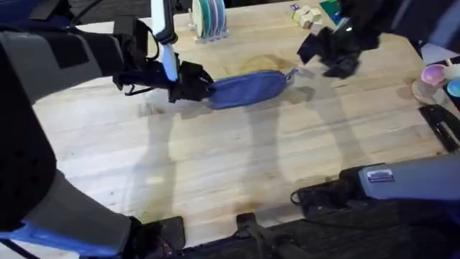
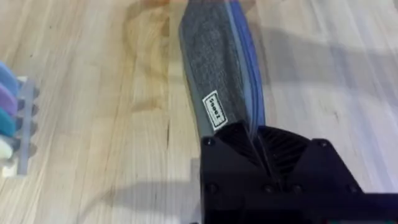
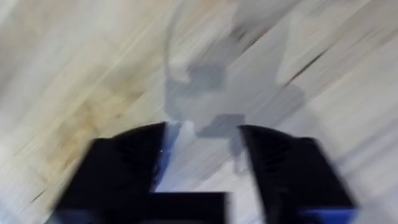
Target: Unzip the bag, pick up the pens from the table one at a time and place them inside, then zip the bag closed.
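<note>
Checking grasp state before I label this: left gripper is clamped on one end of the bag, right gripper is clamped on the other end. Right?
Half right. The left gripper is shut on the end of the bag, as the left wrist view shows. The right gripper is not clamped on anything: the right wrist view shows its fingers apart with only the table between them, and overhead it sits just off the bag's other end.

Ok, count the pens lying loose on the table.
0. No pen lies on the table. The left hand grips one end of the bag, so any pens may be hidden inside it.
</note>
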Available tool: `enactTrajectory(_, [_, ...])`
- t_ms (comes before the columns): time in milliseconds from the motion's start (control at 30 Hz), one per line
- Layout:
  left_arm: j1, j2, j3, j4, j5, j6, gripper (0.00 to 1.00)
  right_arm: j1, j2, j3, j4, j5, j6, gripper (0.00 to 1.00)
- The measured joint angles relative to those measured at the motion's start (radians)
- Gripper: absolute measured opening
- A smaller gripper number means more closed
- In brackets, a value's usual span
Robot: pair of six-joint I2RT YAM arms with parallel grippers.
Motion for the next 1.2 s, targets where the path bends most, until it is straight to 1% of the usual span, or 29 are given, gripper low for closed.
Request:
enactTrajectory(33, [0.004,0.0,0.0,0.0,-0.001,0.0,0.044,-0.009,-0.026,0.0,-0.003,0.021,-0.022,0.817])
enactTrajectory(67, [0.007,0.0,0.0,0.0,-0.002,0.0,0.044,-0.012,-0.051,0.0,-0.006,0.03,-0.046,0.942])
enactTrajectory(100, [0.008,0.0,0.0,0.0,-0.002,0.0,0.044,-0.012,-0.081,0.0,-0.007,0.031,-0.076,0.983])
enactTrajectory(167, [0.009,0.0,0.0,0.0,-0.003,0.0,0.044,-0.012,-0.139,0.0,-0.009,0.013,-0.134,0.996])
enactTrajectory(300, [0.009,0.0,0.0,0.0,-0.003,0.0,0.044,-0.011,-0.246,0.0,-0.037,-0.061,-0.232,0.997])
enactTrajectory(500, [0.009,0.0,0.0,0.0,-0.003,0.0,0.044,-0.011,-0.371,0.0,-0.095,-0.115,-0.295,0.997])
enactTrajectory(533, [0.009,0.0,0.0,0.0,-0.003,0.0,0.059,-0.011,-0.39,0.0,-0.1,-0.126,-0.306,0.997])
enactTrajectory(567, [0.009,0.0,0.0,0.001,-0.003,0.003,0.137,-0.011,-0.409,0.0,-0.106,-0.136,-0.322,0.997])
enactTrajectory(667, [0.011,0.0,0.0,0.0,0.003,0.0,0.593,-0.011,-0.46,0.0,-0.142,-0.156,-0.373,0.997])
enactTrajectory(700, [0.011,0.0,0.0,-0.002,0.003,0.0,0.772,-0.011,-0.473,0.0,-0.156,-0.16,-0.389,0.997])
enactTrajectory(733, [0.012,0.0,0.0,-0.002,0.004,0.0,0.903,-0.011,-0.488,0.0,-0.174,-0.165,-0.408,0.997])
enactTrajectory(767, [0.013,0.0,0.0,-0.003,0.005,-0.002,0.97,-0.011,-0.5,0.0,-0.192,-0.166,-0.426,0.997])
enactTrajectory(833, [0.013,0.0,0.0,-0.003,0.005,-0.002,0.99,-0.011,-0.524,0.0,-0.23,-0.17,-0.459,0.997])
enactTrajectory(967, [0.013,0.0,0.0,-0.003,0.005,-0.003,0.992,-0.011,-0.562,0.0,-0.282,-0.174,-0.523,0.997])
enactTrajectory(1200, [0.013,0.0,0.0,-0.009,0.005,-0.003,0.994,-0.011,-0.615,0.0,-0.298,-0.193,-0.589,0.997])
